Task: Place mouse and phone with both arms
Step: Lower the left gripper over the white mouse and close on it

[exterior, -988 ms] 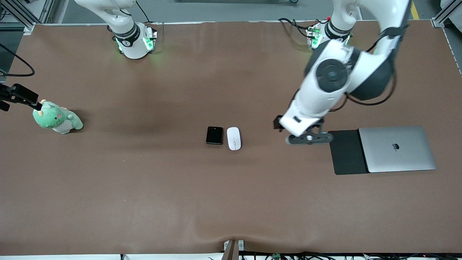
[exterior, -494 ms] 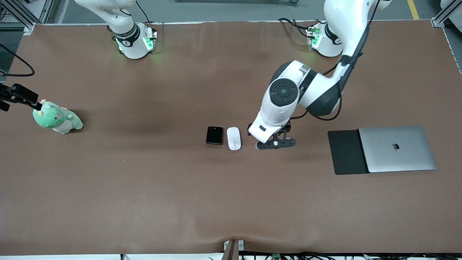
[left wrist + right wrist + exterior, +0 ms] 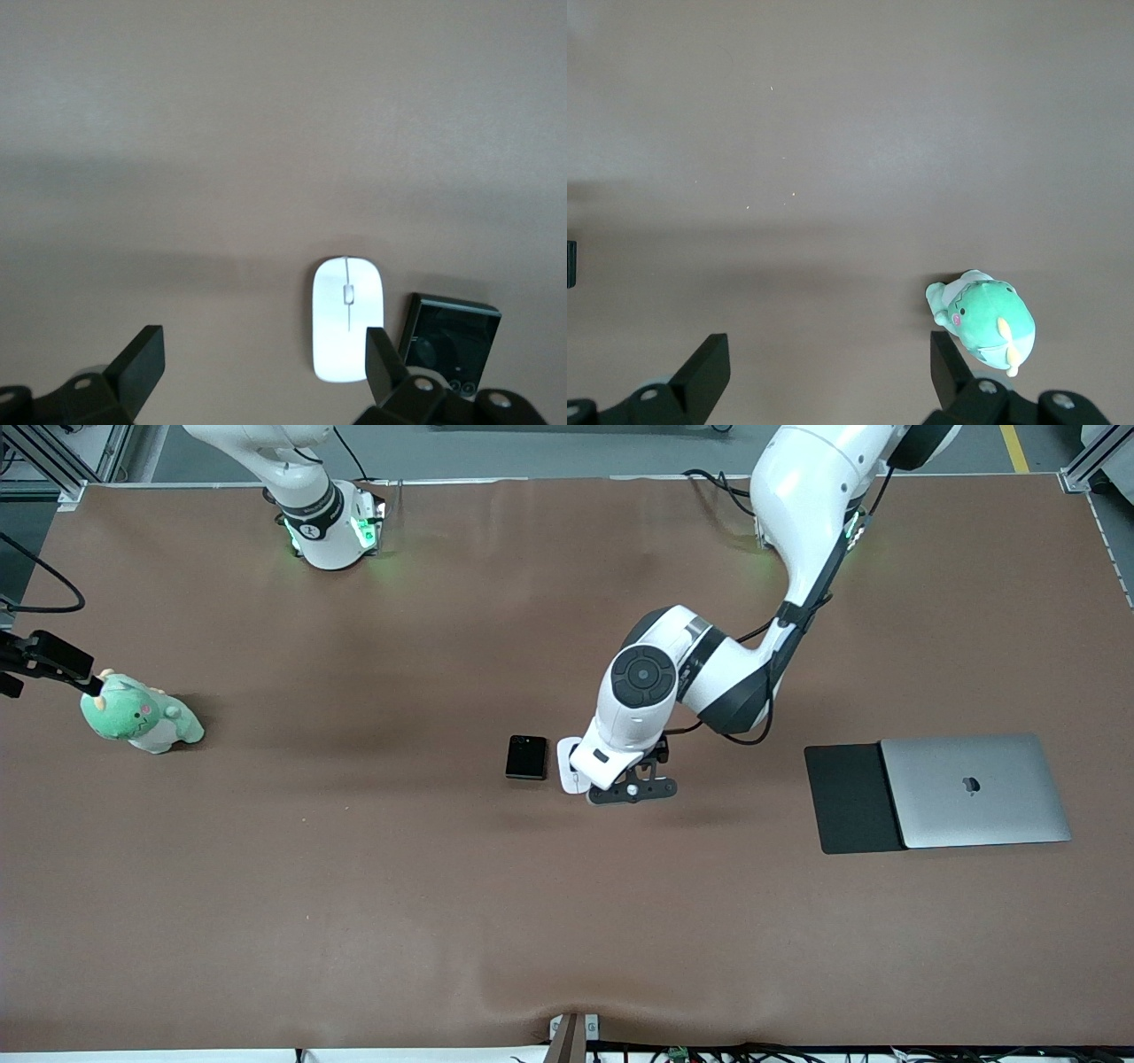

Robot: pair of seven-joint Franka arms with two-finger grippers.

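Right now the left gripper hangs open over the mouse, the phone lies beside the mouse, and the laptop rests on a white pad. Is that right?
One detail is wrong: the pad under the laptop is black, not white, as the front view shows. The rest holds: the left gripper hangs open over the mouse, with the phone beside it.

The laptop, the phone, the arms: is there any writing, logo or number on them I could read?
No words or numbers can be read anywhere.
Laptop: an apple-shaped logo on the lid, no text.
Phone: glossy black face, no legible marks; small round spots near one corner in the left wrist view are too small to tell.
Right arm's base: a small round mark on the black band, too small to read.
Mouse: plain white, no label.
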